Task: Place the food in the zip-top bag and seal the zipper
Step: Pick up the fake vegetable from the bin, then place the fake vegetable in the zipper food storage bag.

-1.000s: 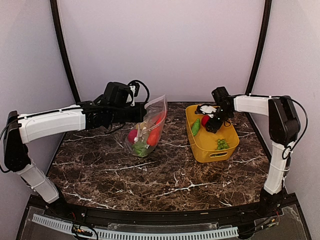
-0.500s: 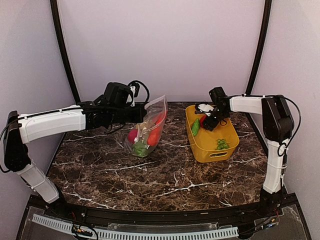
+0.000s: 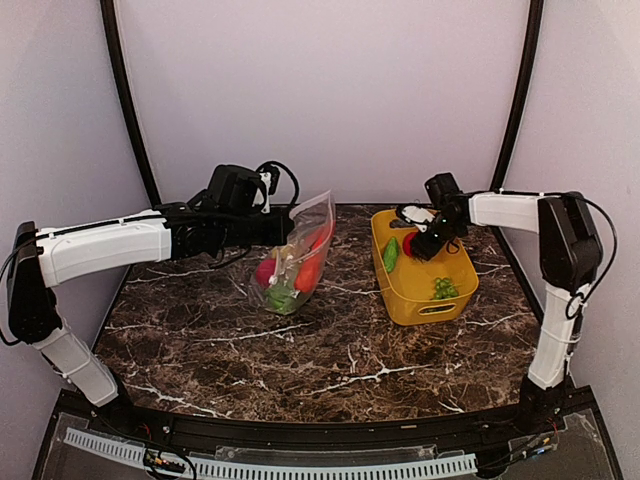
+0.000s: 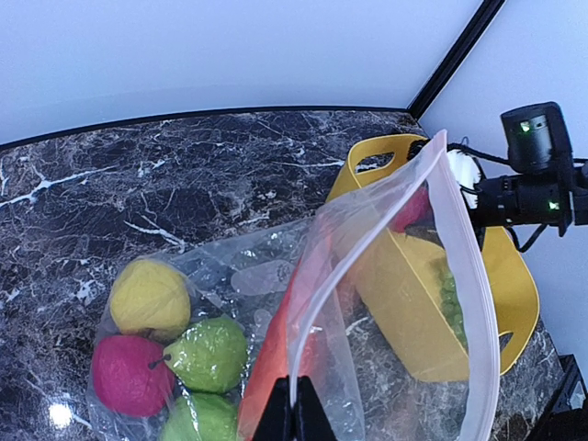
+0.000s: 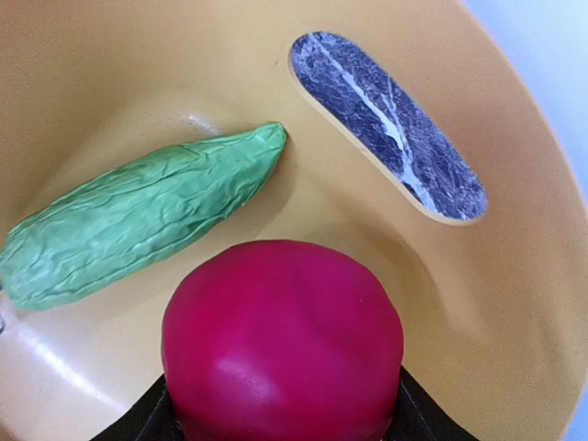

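While left jaws pinch zip-top bag [image 3: 296,252] rim, right jaws grip red fruit [image 5: 280,340], in basket [image 3: 425,302]

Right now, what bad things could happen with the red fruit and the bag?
1. The red fruit is round and smooth, and the right claw holds it inside the basket; it might slip and drop.
2. The left claw pinches only one thin edge of the bag, and the mouth looks narrow, so the fruit could bump the rim or tug it loose.
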`<act>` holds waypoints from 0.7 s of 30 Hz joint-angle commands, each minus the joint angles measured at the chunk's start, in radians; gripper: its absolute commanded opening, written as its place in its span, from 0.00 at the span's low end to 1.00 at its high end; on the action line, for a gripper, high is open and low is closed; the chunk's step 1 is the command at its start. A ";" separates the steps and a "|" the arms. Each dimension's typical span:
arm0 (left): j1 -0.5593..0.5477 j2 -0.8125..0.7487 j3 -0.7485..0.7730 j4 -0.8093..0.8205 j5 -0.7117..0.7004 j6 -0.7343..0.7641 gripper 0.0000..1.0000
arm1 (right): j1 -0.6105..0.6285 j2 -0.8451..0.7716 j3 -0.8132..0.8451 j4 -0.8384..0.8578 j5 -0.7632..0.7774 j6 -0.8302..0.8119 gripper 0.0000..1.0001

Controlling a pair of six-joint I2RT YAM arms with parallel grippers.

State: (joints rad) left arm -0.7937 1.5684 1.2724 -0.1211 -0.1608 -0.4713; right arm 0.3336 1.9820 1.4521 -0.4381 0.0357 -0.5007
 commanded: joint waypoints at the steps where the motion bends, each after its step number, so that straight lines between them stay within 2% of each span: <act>1: 0.009 -0.027 -0.011 -0.006 0.001 -0.004 0.01 | -0.001 -0.203 -0.040 -0.049 -0.060 0.036 0.48; 3: 0.008 -0.020 -0.010 -0.002 0.002 -0.005 0.01 | -0.001 -0.276 -0.049 -0.083 -0.097 0.049 0.48; 11: 0.008 0.006 0.009 0.007 0.012 -0.006 0.01 | 0.050 -0.466 0.033 -0.241 -0.531 0.095 0.49; 16: 0.008 0.016 0.026 0.007 0.030 -0.019 0.01 | 0.153 -0.437 0.168 -0.306 -0.674 0.138 0.49; 21: 0.008 0.006 0.025 0.020 0.042 -0.041 0.01 | 0.239 -0.349 0.299 -0.295 -0.815 0.199 0.49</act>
State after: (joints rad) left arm -0.7937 1.5822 1.2747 -0.1162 -0.1387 -0.4896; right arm 0.5243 1.5688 1.6619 -0.7170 -0.6086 -0.3695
